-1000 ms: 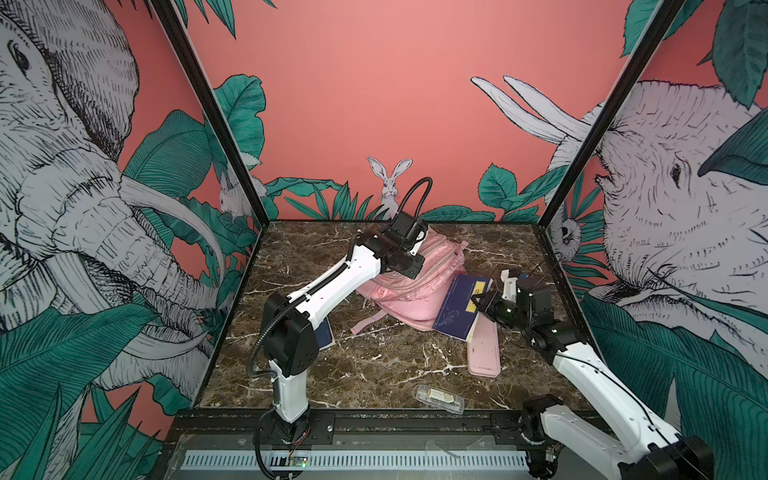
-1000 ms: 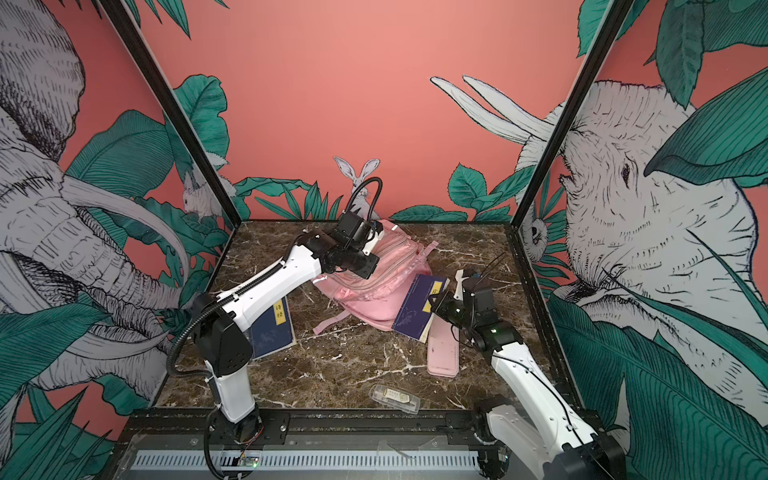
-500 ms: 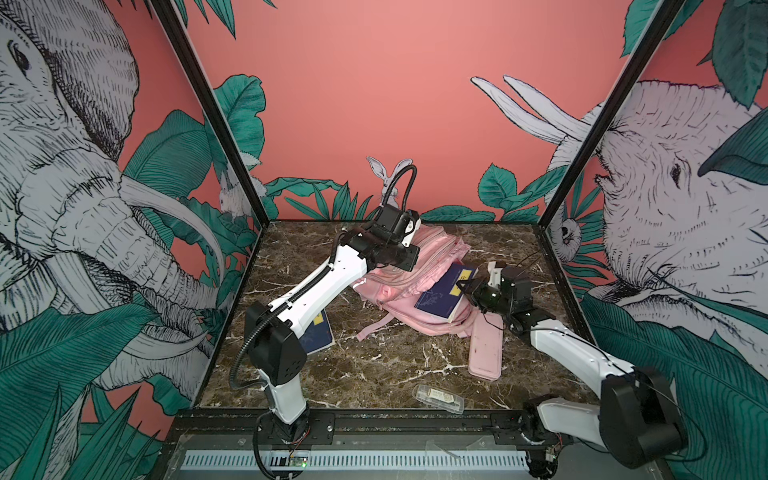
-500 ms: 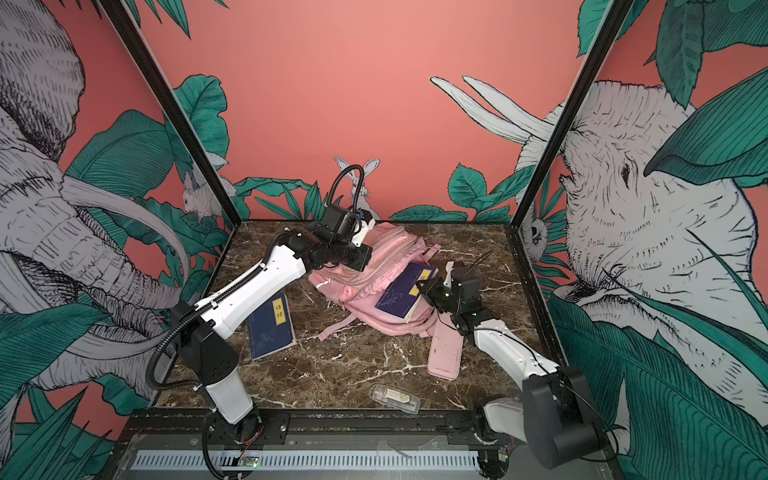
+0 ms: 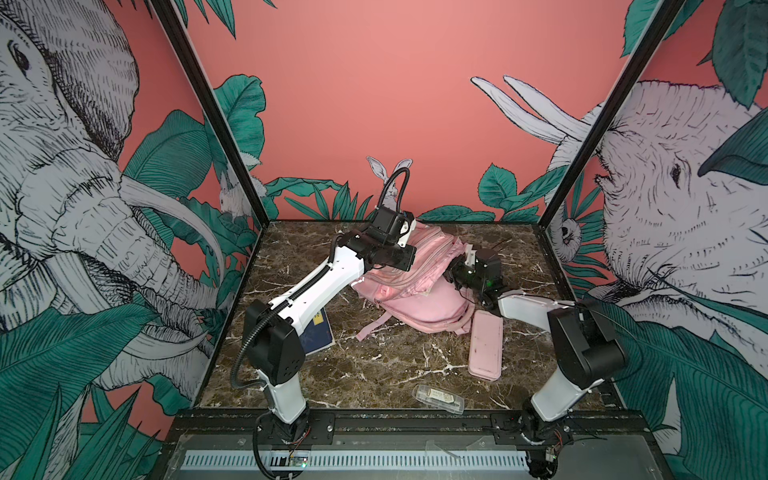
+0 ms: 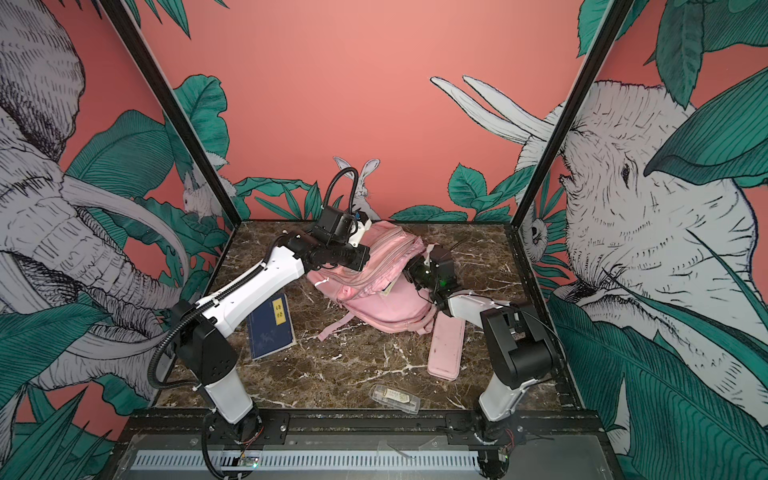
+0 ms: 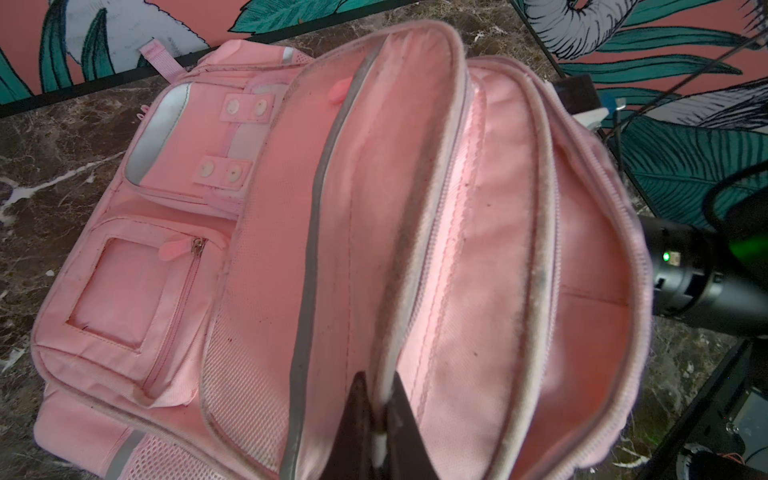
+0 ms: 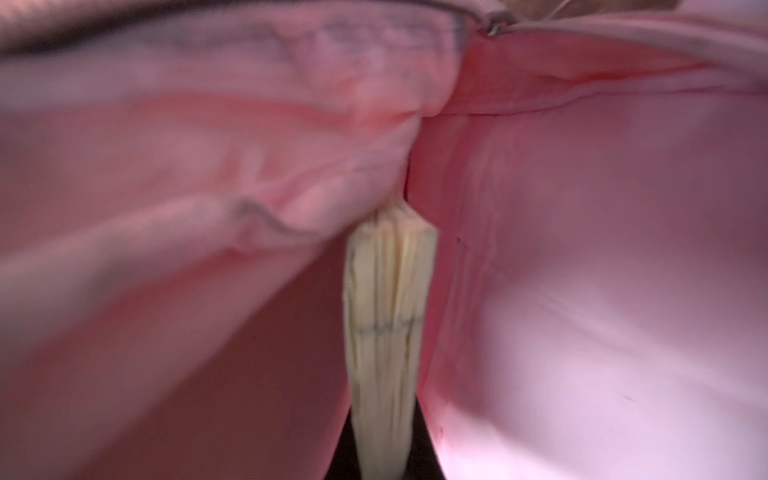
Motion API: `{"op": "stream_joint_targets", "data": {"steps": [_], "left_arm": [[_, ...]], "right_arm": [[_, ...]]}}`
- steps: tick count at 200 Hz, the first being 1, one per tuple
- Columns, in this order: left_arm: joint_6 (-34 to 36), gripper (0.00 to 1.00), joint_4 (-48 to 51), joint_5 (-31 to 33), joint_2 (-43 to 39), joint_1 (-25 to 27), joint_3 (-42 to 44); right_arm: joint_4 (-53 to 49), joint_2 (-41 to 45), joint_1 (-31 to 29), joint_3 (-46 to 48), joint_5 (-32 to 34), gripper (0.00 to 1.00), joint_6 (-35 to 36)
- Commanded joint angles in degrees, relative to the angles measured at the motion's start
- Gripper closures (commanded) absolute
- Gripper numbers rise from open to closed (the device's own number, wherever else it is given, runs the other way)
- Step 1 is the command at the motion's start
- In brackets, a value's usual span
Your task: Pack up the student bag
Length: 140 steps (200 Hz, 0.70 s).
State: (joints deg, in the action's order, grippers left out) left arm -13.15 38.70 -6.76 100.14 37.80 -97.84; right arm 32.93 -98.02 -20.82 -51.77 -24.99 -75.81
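Large soft pink fabric backpack [image 5: 419, 286] sat far-centre on the dark marble counter [image 5: 374, 365], left hand [image 7: 376, 432] pinched shut on its mouth rim, right hand [image 8: 384, 457] clamped on a cream-paged book [image 8: 388, 311] inside; risk was the rim slipping, the mouth collapsing and the book snagging the lining.

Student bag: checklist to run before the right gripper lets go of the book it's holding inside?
1. Left gripper clamped on the student bag's opening rim: ok.
2. Its mouth gaping open: ok.
3. Right gripper shut on the book, page edges showing: ok.
4. Book fully down inside: cannot tell, its far end is hidden by fabric.
5. Blue book, pink pencil case, clear packet packed: not ok, all lie on the table.
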Motion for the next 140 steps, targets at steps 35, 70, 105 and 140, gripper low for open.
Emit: {"op": "stream_joint_targets", "data": {"steps": [35,70,105,140], "left_arm": [[-2.0,1.0,-6.2,-1.7,-6.5,-2.3,1.8],[-2.7,1.0,-6.9,-3.1,-6.5,-3.0,2.9],[-3.9,1.0,-8.0,-4.3,-6.5,-3.5,4.1],[-4.4,1.0,-8.7,-4.6,-6.5,-3.8,4.7]], "right_arm": [[3.8,-9.2,-3.8,-8.9,2.2,1.0,-0.7],[8.7,-16.5,-4.9,-13.4,2.2,1.0,-2.8],[5.8,-20.3,-5.9,-18.6,3.5,1.0,-1.8],[6.7,-24.0,-5.8,-19.8,4.5,1.0,-2.8]]}}
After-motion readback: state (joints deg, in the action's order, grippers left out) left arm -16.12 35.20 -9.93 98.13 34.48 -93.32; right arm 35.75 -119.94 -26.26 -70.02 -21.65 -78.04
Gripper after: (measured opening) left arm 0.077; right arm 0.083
